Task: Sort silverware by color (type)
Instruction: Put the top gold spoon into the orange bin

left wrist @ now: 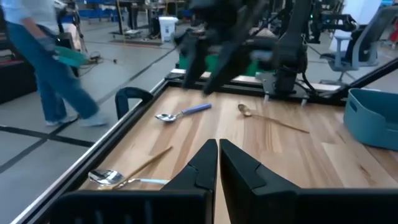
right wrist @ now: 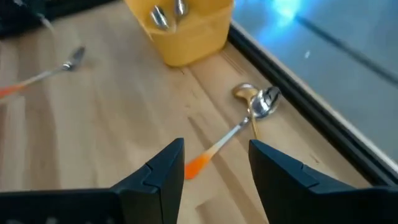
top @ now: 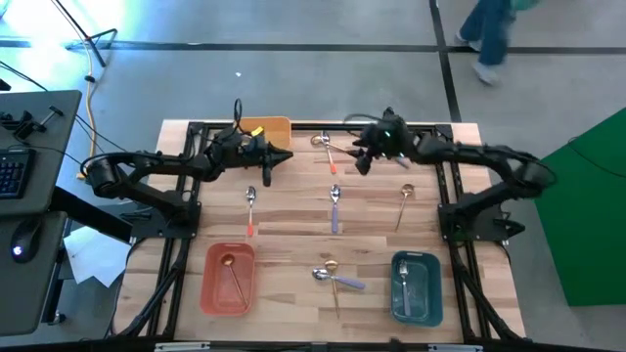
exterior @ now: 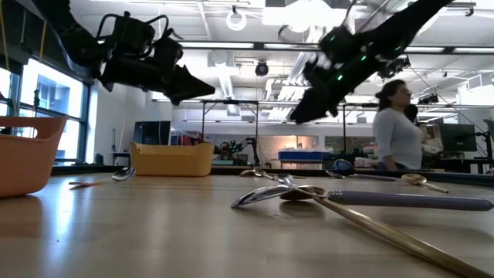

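Note:
Several spoons lie flat on the wooden table. A gold spoon and a red-orange-handled spoon (top: 328, 147) lie crossed near the far edge, also in the right wrist view (right wrist: 249, 118). A red-orange-handled one (top: 250, 207), a blue-purple-handled one (top: 335, 205) and a gold one (top: 404, 203) lie mid-table. A gold and a blue-purple one (top: 333, 277) lie crossed near the front. My right gripper (right wrist: 214, 165) is open above the far pair, its fingers either side of the orange handle and clear of it. My left gripper (left wrist: 217, 158) is shut and empty, above the table by the yellow bin.
A yellow bin (top: 266, 129) at the far edge holds spoons (right wrist: 166, 14). A red bin (top: 210, 284) at the near left holds a gold spoon. A teal bin (top: 430, 288) at the near right holds a spoon. A person (exterior: 397, 127) stands beyond the table.

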You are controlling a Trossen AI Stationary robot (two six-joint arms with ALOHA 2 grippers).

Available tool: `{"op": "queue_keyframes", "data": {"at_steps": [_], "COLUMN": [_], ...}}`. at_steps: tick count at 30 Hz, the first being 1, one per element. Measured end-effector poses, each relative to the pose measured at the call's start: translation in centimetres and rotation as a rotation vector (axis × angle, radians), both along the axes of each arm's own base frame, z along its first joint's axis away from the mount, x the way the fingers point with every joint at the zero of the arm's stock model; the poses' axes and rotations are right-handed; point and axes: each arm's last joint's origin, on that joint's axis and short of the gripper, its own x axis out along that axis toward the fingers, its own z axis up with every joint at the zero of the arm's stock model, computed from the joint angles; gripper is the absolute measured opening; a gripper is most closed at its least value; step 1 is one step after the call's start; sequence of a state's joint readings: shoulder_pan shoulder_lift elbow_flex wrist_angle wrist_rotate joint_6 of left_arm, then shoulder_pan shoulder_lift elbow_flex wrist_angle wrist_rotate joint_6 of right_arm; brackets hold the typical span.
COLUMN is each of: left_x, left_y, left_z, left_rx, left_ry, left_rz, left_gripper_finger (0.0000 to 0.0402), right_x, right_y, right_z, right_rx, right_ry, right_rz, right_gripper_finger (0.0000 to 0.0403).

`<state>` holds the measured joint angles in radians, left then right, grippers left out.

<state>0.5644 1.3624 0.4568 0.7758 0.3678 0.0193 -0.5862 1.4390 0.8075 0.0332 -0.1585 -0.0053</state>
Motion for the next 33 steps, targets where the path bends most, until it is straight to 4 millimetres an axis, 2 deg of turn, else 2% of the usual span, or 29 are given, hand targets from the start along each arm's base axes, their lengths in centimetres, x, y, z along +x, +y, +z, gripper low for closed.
{"op": "queue_keyframes", "data": {"at_steps": [6, 14, 21, 24, 28, 33], "left_x": [-0.2, -0.8, -0.9, -0.9, -0.9, -0.9], "left_y": [-0.1, -0.1, -0.2, -0.2, -0.2, -0.2], "left_z": [-0.4, -1.5, -1.6, -1.6, -1.6, -1.5], "left_rx": [0.025, 0.048, 0.051, 0.047, 0.024, 0.022], "left_ry": [0.018, 0.068, 0.075, 0.073, 0.067, 0.058], "left_rz": [-0.001, 0.109, 0.100, 0.100, 0.105, 0.106], "left_gripper_finger": [0.0007, 0.0008, 0.0008, 0.0007, 0.0008, 0.0008], "right_x": [3.2, 7.0, 7.9, 7.9, 7.9, 7.8], "right_y": [-5.0, -8.5, -9.5, -9.5, -9.5, -9.5], "right_z": [-2.6, -6.3, -8.0, -8.5, -8.7, -8.8], "right_rx": [0.036, 0.106, 0.124, 0.137, 0.140, 0.137], "right_ry": [0.139, 0.338, 0.440, 0.452, 0.464, 0.480], "right_rz": [0.003, 0.045, 0.023, 0.022, 0.018, -0.003], "right_gripper_finger": [0.0165, 0.0165, 0.0165, 0.0152, 0.0109, 0.0034]}}
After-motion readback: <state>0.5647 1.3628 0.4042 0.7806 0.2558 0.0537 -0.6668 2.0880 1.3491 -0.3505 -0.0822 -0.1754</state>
